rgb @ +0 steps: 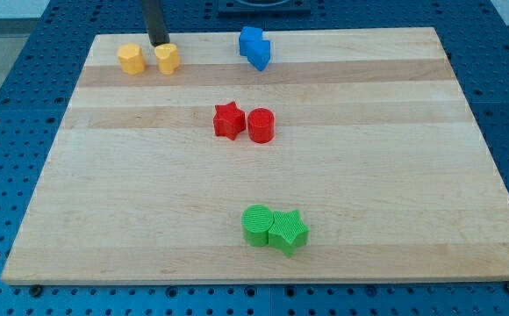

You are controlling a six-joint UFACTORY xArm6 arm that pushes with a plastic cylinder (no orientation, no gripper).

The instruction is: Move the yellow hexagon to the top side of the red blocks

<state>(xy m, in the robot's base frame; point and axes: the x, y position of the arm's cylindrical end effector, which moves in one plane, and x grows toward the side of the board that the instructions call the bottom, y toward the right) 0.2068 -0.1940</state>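
My tip (159, 44) (end effector, bare rod, nothing to open or close) at top edge of yellow heart (168, 59). Second yellow block (131, 59) just left. Red star (228, 120), red cylinder (261, 125) well below-right on bench (412, 175); likely staged for push toward them.

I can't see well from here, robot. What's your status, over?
My tip at the top edge of the right yellow block. Red blocks mid-board, apart. Path between clear.

My tip (160, 44) seems to end behind the right yellow block (168, 58); the rod's top is cropped.
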